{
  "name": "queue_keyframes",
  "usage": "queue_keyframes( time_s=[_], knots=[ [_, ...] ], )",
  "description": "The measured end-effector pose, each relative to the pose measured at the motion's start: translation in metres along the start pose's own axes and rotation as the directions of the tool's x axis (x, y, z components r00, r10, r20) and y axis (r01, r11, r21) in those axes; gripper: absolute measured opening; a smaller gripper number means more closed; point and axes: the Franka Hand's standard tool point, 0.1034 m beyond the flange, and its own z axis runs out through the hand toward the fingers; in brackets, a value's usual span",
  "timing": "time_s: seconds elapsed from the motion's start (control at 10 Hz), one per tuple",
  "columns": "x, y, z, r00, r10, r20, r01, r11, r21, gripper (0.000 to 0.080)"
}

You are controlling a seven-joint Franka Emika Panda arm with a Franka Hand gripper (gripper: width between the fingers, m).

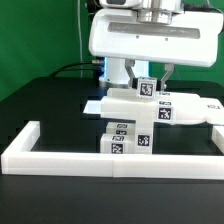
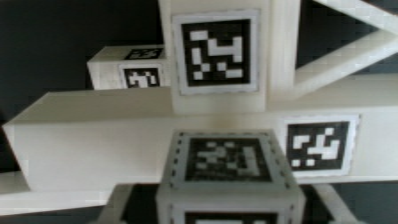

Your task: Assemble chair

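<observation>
Several parts of the chair [image 1: 135,118] stand joined in 1 stack beside the border rail [image 1: 60,155] along the desk [image 1: 40,100] edge. The tool [image 1: 147,78] straddles the upright post [image 2: 214,45]; it is clenched. Assembly appears partial, with further joining likely outstanding.
</observation>
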Motion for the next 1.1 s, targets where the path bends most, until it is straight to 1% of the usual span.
queue_keyframes(
  time_s=[0.4,0.7,0.9,1.1],
  knots=[
    [0.0,0.0,0.0,1.0,0.0,0.0,0.0,1.0,0.0,0.0287],
    [0.0,0.0001,0.0,0.999,0.044,0.0,-0.044,0.999,0.0,0.0287],
    [-0.0001,-0.0001,0.0,0.98,0.197,0.001,-0.197,0.98,0.001,0.0287],
    [-0.0002,-0.0002,0.0001,0.951,0.31,0.001,-0.31,0.951,0.001,0.0287]
  ],
)
